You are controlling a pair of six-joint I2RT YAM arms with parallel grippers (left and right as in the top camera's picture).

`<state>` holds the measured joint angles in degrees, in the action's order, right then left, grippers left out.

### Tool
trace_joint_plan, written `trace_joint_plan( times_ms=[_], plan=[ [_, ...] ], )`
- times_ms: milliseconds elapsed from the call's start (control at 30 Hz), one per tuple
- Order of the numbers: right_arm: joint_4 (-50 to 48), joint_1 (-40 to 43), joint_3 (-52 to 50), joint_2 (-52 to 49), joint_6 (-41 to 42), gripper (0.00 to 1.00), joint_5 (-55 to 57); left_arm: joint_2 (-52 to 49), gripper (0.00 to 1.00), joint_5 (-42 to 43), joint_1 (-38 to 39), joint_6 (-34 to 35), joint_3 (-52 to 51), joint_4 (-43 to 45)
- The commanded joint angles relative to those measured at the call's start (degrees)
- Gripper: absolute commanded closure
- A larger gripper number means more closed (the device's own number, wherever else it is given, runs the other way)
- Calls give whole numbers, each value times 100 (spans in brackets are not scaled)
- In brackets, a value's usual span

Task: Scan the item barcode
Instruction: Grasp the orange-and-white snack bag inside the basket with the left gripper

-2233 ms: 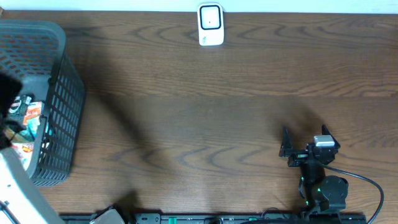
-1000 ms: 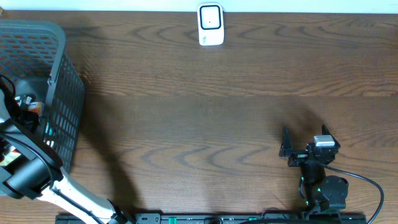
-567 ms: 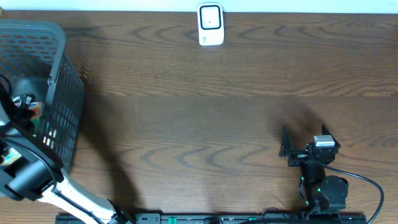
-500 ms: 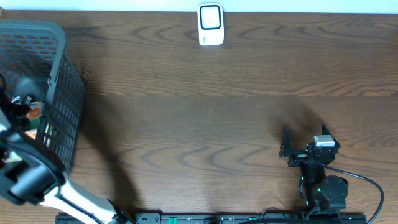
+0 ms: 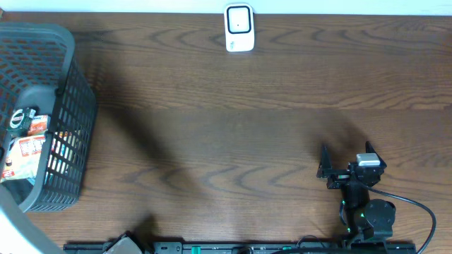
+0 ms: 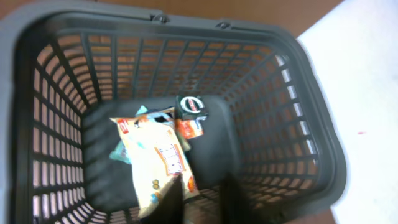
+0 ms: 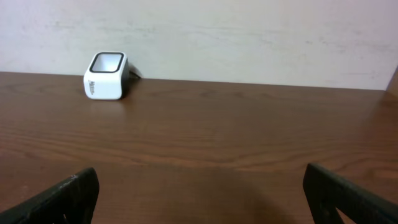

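Several items lie in a dark mesh basket (image 5: 67, 106) at the table's left edge: a cream and orange snack packet (image 6: 158, 155) (image 5: 25, 149) and a small black box with a round logo (image 6: 191, 107) (image 5: 21, 118). My left gripper (image 6: 202, 176) hovers above the basket. Its dark fingers stand a little apart, basket mesh showing between them, and they hold nothing. The left finger's (image 6: 174, 199) edge overlaps the packet's lower corner in the picture. The white barcode scanner (image 5: 239, 28) (image 7: 106, 76) stands at the far edge. My right gripper (image 5: 345, 156) (image 7: 208, 199) rests open at front right.
The basket's rim (image 6: 186, 22) and tall mesh walls enclose the items. A white surface (image 6: 360, 93) lies beside the basket off the table. A black cable (image 5: 417, 208) loops by the right arm's base.
My left arm has lifted out of the basket and mostly left the overhead view. The packet now lies uncovered on the basket floor. The right arm has not moved.
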<state>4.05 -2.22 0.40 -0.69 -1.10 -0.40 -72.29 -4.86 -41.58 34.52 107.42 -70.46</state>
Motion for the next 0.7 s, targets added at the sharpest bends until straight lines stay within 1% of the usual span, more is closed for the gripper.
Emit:
trace_joint_plan(
  times_ms=[0,33,67,100,133,200,233,267,300,400,433,567,667],
  plan=[
    [28,-46,-9,35,-68,1,-17,-116,48,15,-24,7,-107,9],
    [28,-46,-9,35,-68,1,-17,-205,37,15,-24,7,-164,9],
    [28,-46,-9,35,-68,1,-15,-339,28,15,-24,7,-205,11],
    [28,-46,-9,35,-68,1,-15,-485,24,15,-24,7,-227,11],
    [28,-46,-9,35,-68,1,-15,-673,22,17,-24,7,-229,11],
    [31,-46,-9,35,-68,1,-17,-1054,20,138,-11,7,-229,9],
    [28,-46,-9,35,-68,1,-15,-1394,18,348,7,4,-229,7],
    [31,-46,-9,35,-68,1,-17,-1711,14,409,70,2,-229,7],
    [28,-46,-9,35,-68,1,-15,-1832,12,404,101,-7,-229,9],
    [28,-46,-9,35,-68,1,-17,-2516,0,400,260,-192,-229,11],
    [28,-46,-9,35,-68,1,-17,-2708,2,400,284,-192,-229,-2],
    [28,-46,-9,35,-68,1,-17,-3526,2,372,315,-190,-229,-210],
    [31,-46,-9,35,-68,1,-15,-4103,2,164,308,-170,-229,-313]
  ],
)
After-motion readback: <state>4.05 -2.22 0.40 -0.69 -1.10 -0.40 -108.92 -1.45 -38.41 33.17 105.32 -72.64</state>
